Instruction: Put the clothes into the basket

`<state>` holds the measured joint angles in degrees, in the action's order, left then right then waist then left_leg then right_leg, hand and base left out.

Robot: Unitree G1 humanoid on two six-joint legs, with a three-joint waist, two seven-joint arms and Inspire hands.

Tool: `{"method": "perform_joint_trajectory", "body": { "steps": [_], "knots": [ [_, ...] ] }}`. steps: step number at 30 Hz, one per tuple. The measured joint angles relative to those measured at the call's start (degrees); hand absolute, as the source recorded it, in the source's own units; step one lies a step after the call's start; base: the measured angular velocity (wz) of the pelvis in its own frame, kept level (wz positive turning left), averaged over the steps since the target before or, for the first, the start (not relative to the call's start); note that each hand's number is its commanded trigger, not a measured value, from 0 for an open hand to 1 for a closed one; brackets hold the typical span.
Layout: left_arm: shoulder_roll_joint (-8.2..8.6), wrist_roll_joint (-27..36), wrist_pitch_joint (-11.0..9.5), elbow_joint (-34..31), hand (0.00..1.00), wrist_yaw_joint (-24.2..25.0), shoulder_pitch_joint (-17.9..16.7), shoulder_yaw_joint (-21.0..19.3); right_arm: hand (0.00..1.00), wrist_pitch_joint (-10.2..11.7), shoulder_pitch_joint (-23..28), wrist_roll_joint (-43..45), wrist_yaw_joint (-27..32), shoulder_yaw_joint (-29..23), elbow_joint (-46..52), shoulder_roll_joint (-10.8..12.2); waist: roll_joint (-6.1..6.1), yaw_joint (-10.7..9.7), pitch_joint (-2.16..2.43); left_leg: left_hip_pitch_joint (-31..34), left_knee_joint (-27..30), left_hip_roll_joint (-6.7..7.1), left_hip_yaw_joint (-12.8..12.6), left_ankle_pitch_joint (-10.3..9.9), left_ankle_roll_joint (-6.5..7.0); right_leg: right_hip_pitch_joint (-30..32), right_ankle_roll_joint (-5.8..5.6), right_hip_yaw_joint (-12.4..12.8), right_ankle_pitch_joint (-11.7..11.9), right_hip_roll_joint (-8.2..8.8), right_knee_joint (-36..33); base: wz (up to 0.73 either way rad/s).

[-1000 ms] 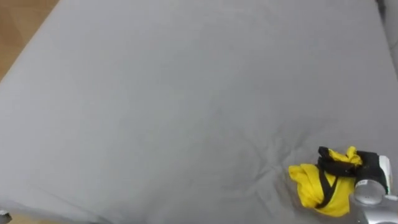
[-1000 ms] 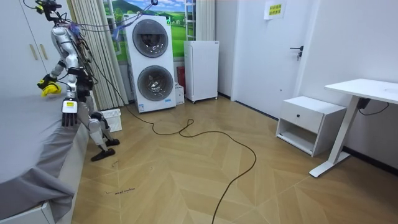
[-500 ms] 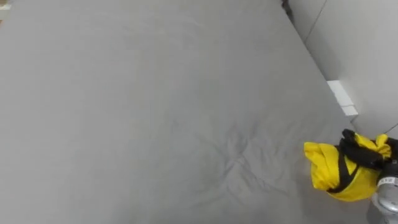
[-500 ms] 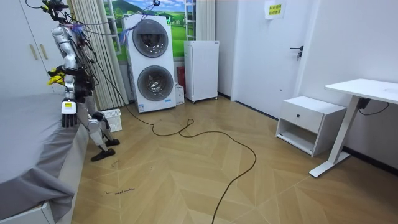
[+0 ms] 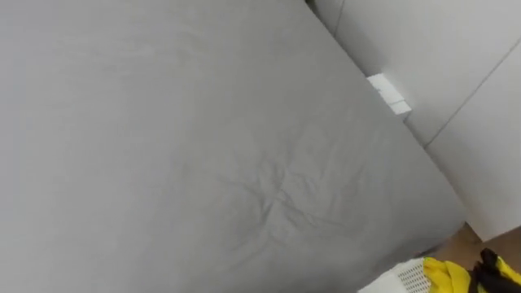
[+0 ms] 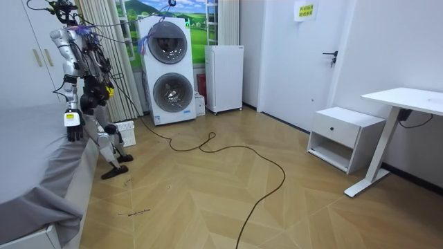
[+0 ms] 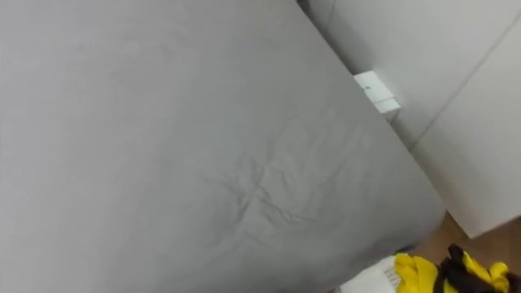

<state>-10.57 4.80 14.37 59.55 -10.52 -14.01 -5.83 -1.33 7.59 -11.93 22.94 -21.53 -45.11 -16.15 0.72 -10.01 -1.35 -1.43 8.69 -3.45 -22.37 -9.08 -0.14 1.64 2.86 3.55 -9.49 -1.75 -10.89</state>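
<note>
A yellow garment point(image 5: 450, 277) with black trim is bunched at the lower right corner of the eye views, off the bed's corner. My right hand point(image 5: 495, 271) is shut on it, with dark fingers curled over the cloth. Just left of it shows a white slotted edge point(image 5: 404, 278) that looks like the basket. In the room view I stand at the bed's end by the curtain, holding the yellow garment point(image 6: 104, 88) close to my body. The white basket point(image 6: 125, 133) sits on the floor beside my feet. My left hand point(image 6: 71, 129) hangs at my side with straight fingers.
The grey bed sheet point(image 5: 163, 146) is creased near its corner, with white wardrobe doors point(image 5: 456, 73) behind it. The room holds a stacked washer and dryer point(image 6: 168, 69), a curtain point(image 6: 111, 48) and a black cable point(image 6: 228, 149) on the wooden floor.
I have turned to my right, away from the bed, so the eye view has swung toward the bed's corner. The yellow garment moved from over the sheet to beside my body.
</note>
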Motion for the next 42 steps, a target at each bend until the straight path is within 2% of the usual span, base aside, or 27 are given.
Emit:
{"method": "perform_joint_trajectory", "body": {
  "steps": [3,5,7,10,14,16,17,19,20,21,22,28,35,39,42],
  "knots": [
    [0.04,0.13,0.74,0.16,0.00,-0.02,-0.01,0.44,1.00,0.08,-0.57,-1.33,0.34,-0.26,-1.37,-0.14,-1.12,-1.24,-0.09,1.94,0.67,-0.16,-1.41,-0.14,0.08,2.73,0.06,0.94,0.46,-0.25,-1.04,-0.27],
    [0.15,0.13,0.74,0.17,0.00,-0.07,0.00,1.67,1.00,0.24,-1.95,-1.39,0.91,-0.58,-2.38,-0.34,-2.30,-1.79,-0.02,3.88,1.05,-0.25,-2.20,-0.16,0.13,5.36,0.05,1.58,0.72,-0.30,-2.02,-0.24],
    [0.75,0.87,0.73,0.28,0.00,-0.10,0.03,2.83,1.00,0.65,-5.50,-1.38,1.67,-0.70,-5.52,-1.29,-4.37,-2.19,0.10,6.42,1.71,-0.13,-2.55,-0.29,0.42,8.71,-0.13,2.58,0.82,-0.32,-3.41,-0.31],
    [0.82,0.92,0.68,0.32,0.00,-0.32,0.93,4.34,1.00,0.98,-8.96,-1.86,2.87,-0.58,-6.83,-2.83,-6.56,-2.24,0.02,9.70,2.17,0.31,-2.84,0.03,0.95,13.46,-0.45,3.65,0.52,-0.13,-6.26,-0.16],
    [0.79,2.50,0.51,3.98,0.00,-0.64,4.47,7.46,1.00,2.51,-13.30,-1.86,3.92,-0.50,-11.05,-4.05,-7.96,-2.23,0.16,12.71,2.72,0.42,-3.95,0.48,1.38,17.39,-0.54,4.32,0.46,-0.10,-8.15,-0.08],
    [0.79,2.79,-0.14,6.06,0.00,-0.68,6.16,8.37,1.00,3.29,-14.35,-1.94,4.55,-0.49,-11.05,-4.17,-8.64,-2.03,0.03,14.56,3.17,0.50,-4.35,0.64,1.52,20.03,-0.61,5.13,0.30,-0.19,-9.68,-0.13],
    [0.79,3.69,-0.71,6.92,0.00,-0.68,6.69,8.47,1.00,3.29,-14.70,-2.04,4.75,-0.49,-11.10,-4.30,-8.85,-1.90,0.00,15.13,3.17,0.58,-4.46,0.72,1.56,20.82,-0.66,5.49,0.27,-0.24,-9.96,-0.15],
    [0.79,6.41,-1.39,7.93,0.00,-0.68,8.06,9.05,1.00,3.34,-15.74,-2.19,6.27,0.05,-11.20,-5.11,-10.11,-1.73,0.19,17.77,3.20,1.07,-4.59,1.07,1.89,24.01,-0.80,5.78,0.31,0.04,-11.45,-0.09],
    [0.79,6.93,-1.46,7.93,0.00,-0.70,8.33,9.25,0.96,3.39,-15.90,-2.20,6.73,0.09,-11.30,-5.21,-10.31,-1.61,0.14,18.24,3.20,1.21,-4.70,1.18,2.00,24.75,-0.82,5.84,0.23,0.16,-11.99,-0.05],
    [0.80,7.17,-1.76,7.95,0.00,-0.71,8.66,10.16,0.18,4.01,-16.39,-2.29,7.25,0.12,-12.56,-5.46,-10.76,-1.25,0.14,19.04,3.24,1.25,-5.06,1.28,2.08,25.89,-0.86,6.17,0.19,0.20,-12.56,-0.08],
    [0.80,7.60,-2.36,7.93,0.00,-0.73,8.78,10.62,0.00,4.45,-17.07,-2.40,7.71,0.10,-13.96,-5.53,-11.06,-0.96,0.10,19.91,3.52,1.29,-5.23,1.31,2.13,26.95,-0.90,6.51,0.16,0.18,-13.02,-0.09],
    [0.77,9.86,-4.47,7.93,0.00,-1.31,9.22,10.70,0.00,5.75,-19.06,-5.67,10.08,0.02,-17.46,-6.56,-11.20,-0.72,0.05,22.43,4.14,2.18,-5.48,1.65,2.42,30.77,-1.17,7.02,-1.15,0.88,-16.16,0.01],
    [0.46,10.83,-5.45,7.86,0.00,-1.41,9.85,12.16,0.00,6.93,-22.13,-6.69,10.75,0.06,-21.02,-8.85,-11.20,-0.70,-0.01,23.77,4.90,2.31,-4.68,1.87,2.78,31.81,-1.51,6.40,-1.60,1.63,-16.85,0.08],
    [0.25,10.71,-7.05,7.81,0.00,-1.42,9.35,12.80,0.00,8.76,-22.21,-6.65,10.78,0.03,-21.48,-10.32,-11.05,-0.34,-0.12,23.82,4.89,2.42,-4.31,1.87,2.78,31.86,-1.64,6.54,-1.77,1.61,-16.99,0.03],
    [-0.07,10.78,-7.31,7.69,0.00,-1.42,9.31,12.80,0.00,10.15,-22.10,-6.74,11.44,0.50,-21.48,-11.13,-10.73,-0.26,-0.35,23.83,4.90,2.36,-4.28,1.87,2.77,31.98,-1.57,6.53,-1.94,1.57,-17.13,0.00]
  ]
}}
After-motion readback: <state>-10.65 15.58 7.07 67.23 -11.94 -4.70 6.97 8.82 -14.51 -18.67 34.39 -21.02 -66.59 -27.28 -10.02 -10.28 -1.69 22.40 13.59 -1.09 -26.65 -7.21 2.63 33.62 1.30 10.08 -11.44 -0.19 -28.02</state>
